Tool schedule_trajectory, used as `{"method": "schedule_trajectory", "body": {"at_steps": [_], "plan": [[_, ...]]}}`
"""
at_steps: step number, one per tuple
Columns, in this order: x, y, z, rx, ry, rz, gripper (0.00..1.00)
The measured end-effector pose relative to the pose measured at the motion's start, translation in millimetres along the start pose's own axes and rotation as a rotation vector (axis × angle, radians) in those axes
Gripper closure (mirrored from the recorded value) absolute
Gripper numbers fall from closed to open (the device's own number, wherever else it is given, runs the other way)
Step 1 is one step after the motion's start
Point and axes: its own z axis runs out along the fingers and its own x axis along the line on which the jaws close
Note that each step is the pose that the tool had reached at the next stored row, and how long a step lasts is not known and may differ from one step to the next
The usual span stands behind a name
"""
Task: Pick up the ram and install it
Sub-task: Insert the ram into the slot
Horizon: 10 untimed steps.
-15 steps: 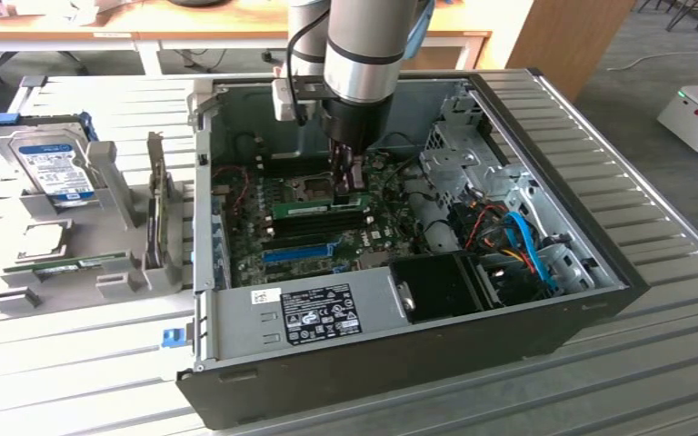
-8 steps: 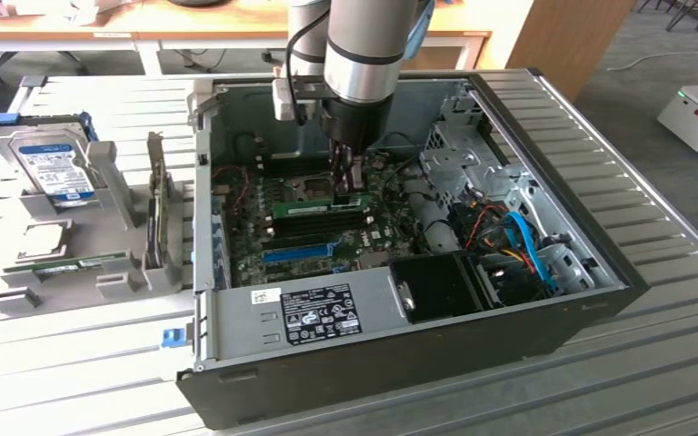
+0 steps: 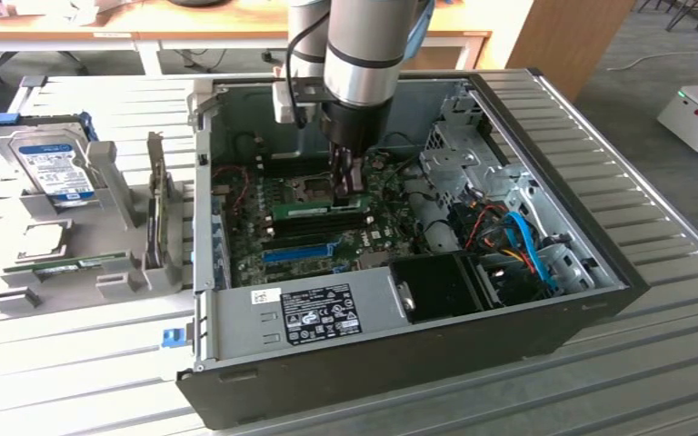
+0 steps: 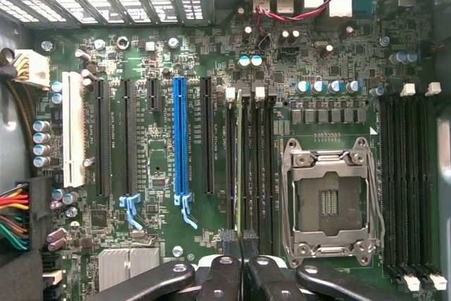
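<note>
- Exterior view: arm reaches down into the open computer case (image 3: pixel 362 381); gripper (image 3: pixel 351 193) is over the middle of the motherboard (image 3: pixel 380 238).
- the ram (image 3: pixel 304 208) stands on edge along a slot near the board's middle, with its end toward the exterior view's right at the fingertips.
- blue slot strip (image 3: pixel 298 252) runs parallel, nearer the case's labelled wall.
- Wrist view: gripper (image 4: pixel 242 241) is narrow, with its fingers (image 4: pixel 227 244) pinched on one end of the ram (image 4: pixel 240 167).
- ram is edge-on, a thin green line among the dark memory slots; can't tell if it is fully seated.
- ram lies between the blue slot strip (image 4: pixel 180 139) and the CPU socket (image 4: pixel 330 199), closer to the socket.
</note>
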Motion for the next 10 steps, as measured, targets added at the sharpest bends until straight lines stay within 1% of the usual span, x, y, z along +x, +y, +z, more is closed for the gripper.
{"method": "schedule_trajectory", "body": {"at_steps": [10], "plan": [[0.6,-0.2,8.0,0.0001,0.0000,0.000,0.88]]}}
